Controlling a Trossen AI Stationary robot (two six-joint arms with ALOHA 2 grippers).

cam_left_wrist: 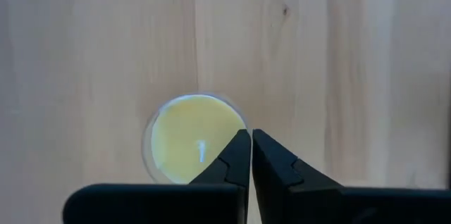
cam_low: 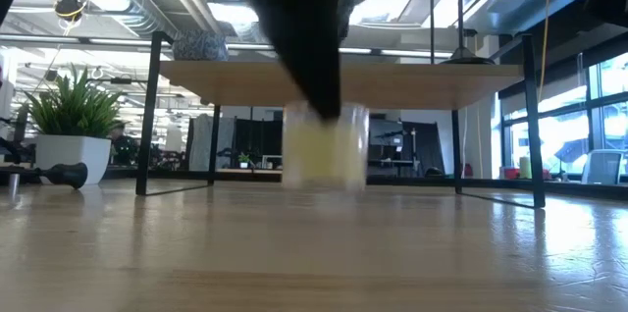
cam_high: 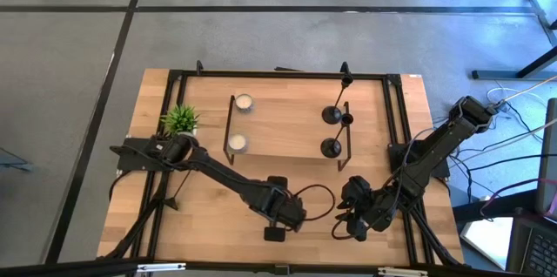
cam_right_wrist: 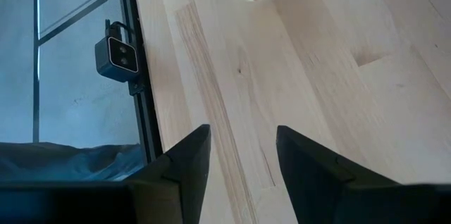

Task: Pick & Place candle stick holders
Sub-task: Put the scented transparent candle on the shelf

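From above, two slim black metal candlesticks (cam_high: 334, 116) stand on the wooden shelf (cam_high: 287, 124), well apart from both arms. Left end effector (cam_high: 277, 232) hangs over the counter's (cam_high: 218, 216) front part. In its wrist view, its fingers (cam_left_wrist: 239, 160) are pressed together beside a round yellow candle (cam_left_wrist: 184, 139). Right end effector (cam_right_wrist: 241, 157) is part open, empty.

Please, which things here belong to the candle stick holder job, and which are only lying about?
Job: candle stick holders, standing on the shelf.
Lying about: yellow candle, white candles, potted plant.
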